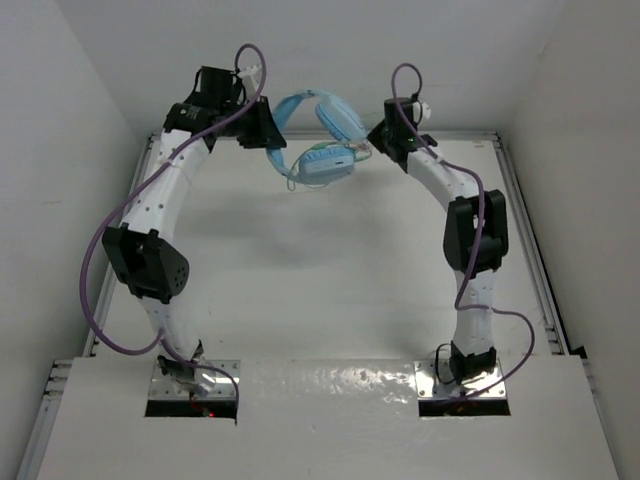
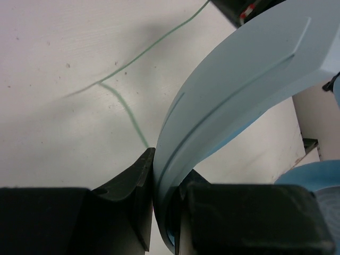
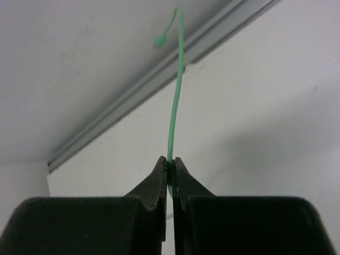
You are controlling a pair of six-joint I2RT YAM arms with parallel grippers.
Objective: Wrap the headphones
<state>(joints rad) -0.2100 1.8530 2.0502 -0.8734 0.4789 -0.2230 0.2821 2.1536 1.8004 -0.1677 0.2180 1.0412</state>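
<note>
headphones (image 1: 327, 164) clamped, cable (image 3: 175, 106) pinched

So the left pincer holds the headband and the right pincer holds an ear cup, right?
No. The left pincer does hold the headband, but the right pincer pinches the thin green cable instead; the right wrist view shows it.

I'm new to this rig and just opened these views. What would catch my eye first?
The light blue headphones are held up over the far end of the table. The left gripper is clamped on the headband, while the right gripper pinches the thin green cable, which runs up from its fingertips.
</note>
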